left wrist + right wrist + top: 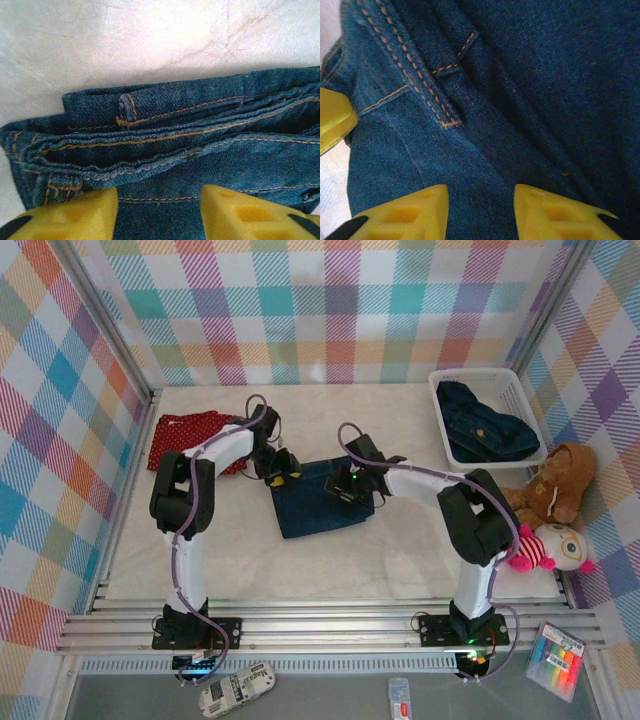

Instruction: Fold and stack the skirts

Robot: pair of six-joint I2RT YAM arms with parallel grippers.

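Note:
A dark blue denim skirt (318,502) lies folded flat in the middle of the table. Its stacked layers and orange seams show in the left wrist view (200,125). My left gripper (282,472) hovers at the skirt's back left corner, its yellow fingers (75,215) apart over flat cloth. My right gripper (350,486) is over the skirt's back right part (485,100), also open (481,200), with nothing pinched. A red skirt with white dots (188,436) lies at the back left, partly behind the left arm. Another denim skirt (485,422) is heaped in the basket.
The white slatted basket (440,390) stands at the back right. A brown teddy bear (556,482) and a pink doll (552,546) lie by the right wall. Plaid walls close in the table on three sides.

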